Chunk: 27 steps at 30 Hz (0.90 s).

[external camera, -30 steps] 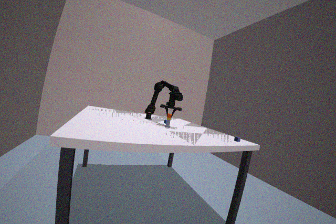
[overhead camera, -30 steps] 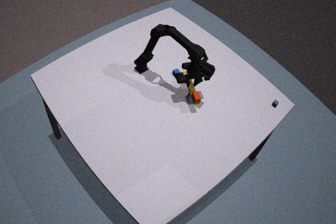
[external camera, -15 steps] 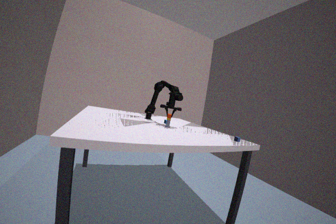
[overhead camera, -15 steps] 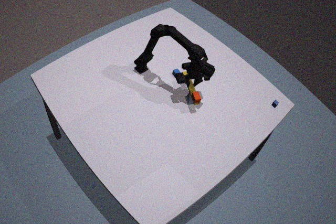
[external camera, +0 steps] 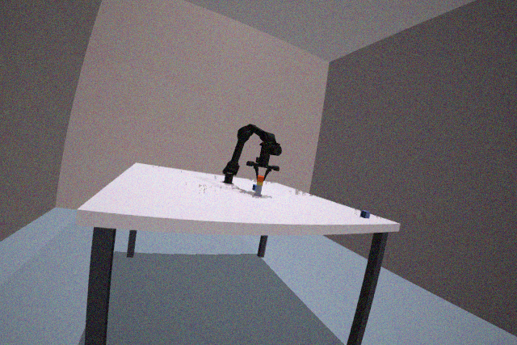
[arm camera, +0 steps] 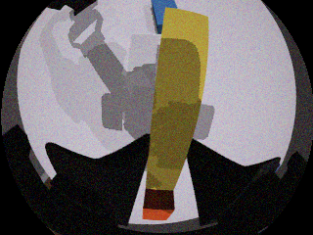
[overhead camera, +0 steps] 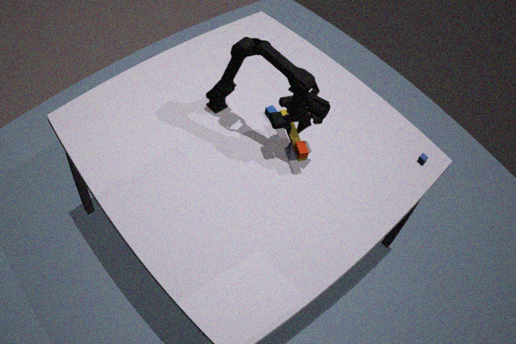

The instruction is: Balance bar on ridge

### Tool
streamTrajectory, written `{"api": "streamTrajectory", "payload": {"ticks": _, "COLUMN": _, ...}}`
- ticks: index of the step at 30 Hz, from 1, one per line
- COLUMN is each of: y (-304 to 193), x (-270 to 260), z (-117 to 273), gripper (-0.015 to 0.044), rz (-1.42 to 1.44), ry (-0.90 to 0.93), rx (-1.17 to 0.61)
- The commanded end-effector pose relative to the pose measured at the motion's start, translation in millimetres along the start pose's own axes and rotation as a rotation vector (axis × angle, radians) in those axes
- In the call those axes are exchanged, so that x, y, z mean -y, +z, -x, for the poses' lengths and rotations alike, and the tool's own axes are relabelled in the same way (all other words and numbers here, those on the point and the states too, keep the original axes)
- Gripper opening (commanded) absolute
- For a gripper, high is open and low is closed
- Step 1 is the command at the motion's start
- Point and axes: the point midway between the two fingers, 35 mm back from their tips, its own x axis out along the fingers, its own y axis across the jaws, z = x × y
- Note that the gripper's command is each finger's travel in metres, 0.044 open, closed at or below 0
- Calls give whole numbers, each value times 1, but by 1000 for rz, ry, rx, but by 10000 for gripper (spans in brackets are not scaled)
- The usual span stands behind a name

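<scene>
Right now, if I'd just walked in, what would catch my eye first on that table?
Probably the black arm arching over the middle of the white table, its gripper shut on a yellow bar with an orange end. The orange end hangs over a small grey ridge. A lone little blue cube sits far off near the table's edge.

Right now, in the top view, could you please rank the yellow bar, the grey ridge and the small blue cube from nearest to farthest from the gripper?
1. Yellow bar: held in the gripper.
2. Grey ridge: just below, under the bar's orange end.
3. Small blue cube: far off, near the table's right edge.
</scene>
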Motion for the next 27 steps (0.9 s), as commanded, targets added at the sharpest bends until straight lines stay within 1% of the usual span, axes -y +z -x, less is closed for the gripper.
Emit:
{"api": "streamTrajectory", "payload": {"ticks": 1, "y": 0, "x": 0, "z": 0, "gripper": 0, "rz": 0, "ry": -3, "rx": -1}}
{"api": "streamTrajectory", "payload": {"ticks": 27, "y": 0, "x": 0, "z": -2, "gripper": 0, "rz": 0, "ry": -3, "rx": -1}}
